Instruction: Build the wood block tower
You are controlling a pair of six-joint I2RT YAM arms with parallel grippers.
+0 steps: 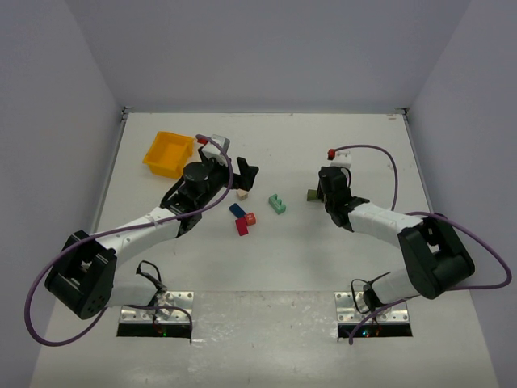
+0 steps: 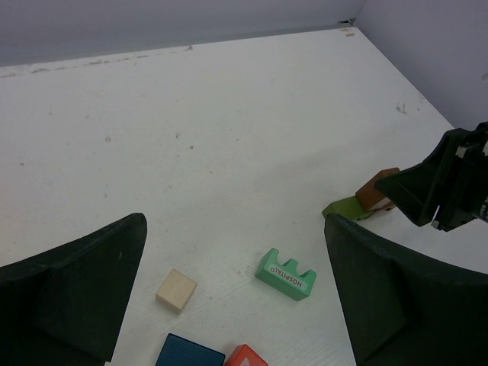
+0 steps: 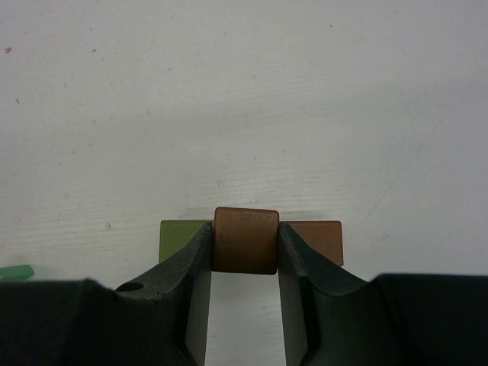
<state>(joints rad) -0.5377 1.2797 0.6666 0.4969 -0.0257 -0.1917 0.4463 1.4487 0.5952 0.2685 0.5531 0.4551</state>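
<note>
right gripper (image 3: 244, 229) has the brown block (image 3: 244, 248) pinched near the olive block (image 3: 180, 238), so ease it down square before letting go; left gripper (image 2: 235, 229) hangs wide open.

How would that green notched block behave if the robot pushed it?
The green block looks like solid painted wood, so probably stiff and light. It lies on a broad flat face on the table, so it would likely slide, not roll or tip. Its smooth paint may be slippery.
</note>
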